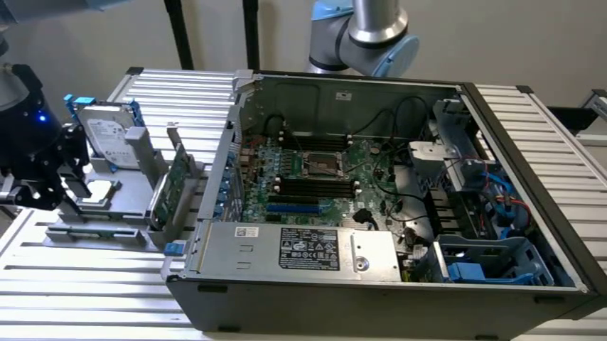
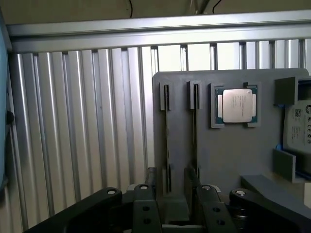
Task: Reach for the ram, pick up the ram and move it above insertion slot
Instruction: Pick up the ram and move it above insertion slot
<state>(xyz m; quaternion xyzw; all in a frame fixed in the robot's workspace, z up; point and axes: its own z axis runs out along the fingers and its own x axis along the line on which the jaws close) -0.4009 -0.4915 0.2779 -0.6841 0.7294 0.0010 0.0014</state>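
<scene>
Right now my pincer (image 2: 171,180) hangs wide over the ram (image 2: 166,141), edge-on in its gray holder (image 2: 228,150); off-centre closing could tilt or jam it.

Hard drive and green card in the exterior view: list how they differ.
The hard drive is silver with a white label; the green card is bare circuit board. The hard drive is a thick block; the green card is thin. Both stand on edge in the grey holder.

Slatted table (image 1: 85,284), open computer case (image 1: 379,305), grey holder (image 1: 99,234)
</scene>
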